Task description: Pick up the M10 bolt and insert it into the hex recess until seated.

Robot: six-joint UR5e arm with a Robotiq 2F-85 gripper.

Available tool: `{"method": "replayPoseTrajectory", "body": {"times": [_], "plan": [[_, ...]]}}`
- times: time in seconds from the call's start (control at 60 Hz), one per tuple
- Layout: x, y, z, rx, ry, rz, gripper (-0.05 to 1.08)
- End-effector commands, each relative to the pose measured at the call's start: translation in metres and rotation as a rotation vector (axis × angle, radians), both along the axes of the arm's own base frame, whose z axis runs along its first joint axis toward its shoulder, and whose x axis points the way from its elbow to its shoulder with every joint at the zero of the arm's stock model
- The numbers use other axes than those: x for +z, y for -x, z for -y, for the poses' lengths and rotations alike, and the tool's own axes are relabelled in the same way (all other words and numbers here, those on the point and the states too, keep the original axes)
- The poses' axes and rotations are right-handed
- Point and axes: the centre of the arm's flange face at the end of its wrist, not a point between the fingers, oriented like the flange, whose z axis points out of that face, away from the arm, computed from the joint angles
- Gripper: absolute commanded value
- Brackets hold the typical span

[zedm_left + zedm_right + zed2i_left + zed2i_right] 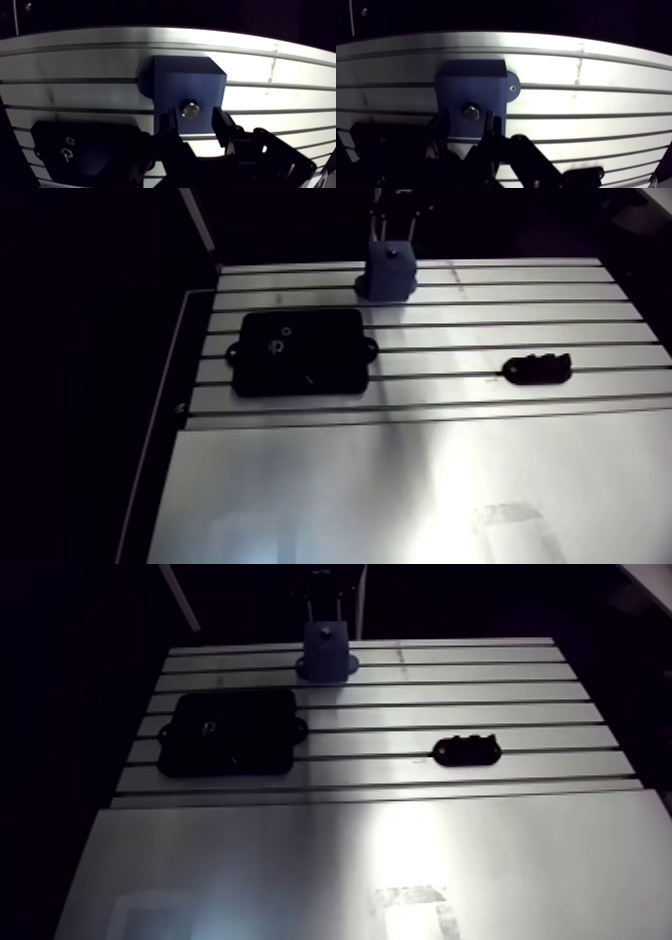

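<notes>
Fingers [167,125] of the claw [194,116] stood apart and gripped nothing. One was on each side of the bolt [190,109], and as far as we could tell neither touched it. We saw the bolt's head sitting in the top face of the blue block [192,82], which stood near the far edge of the table [400,468]. We also noted a flat black plate [300,353] lying nearer on the slotted part, and a small black piece [538,368] well apart from it to the side.
</notes>
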Motion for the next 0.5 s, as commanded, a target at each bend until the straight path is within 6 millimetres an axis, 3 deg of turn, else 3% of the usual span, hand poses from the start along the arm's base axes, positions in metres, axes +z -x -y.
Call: {"method": "replayPoseTrajectory", "body": {"times": [0.017, 0.5], "plan": [[-0.0025, -0.0020, 0.0006, -0.026, -0.001, 0.011, 0.51], [-0.0123, -0.0038, 0.0000, -0.023, 0.004, 0.026, 0.52]]}}
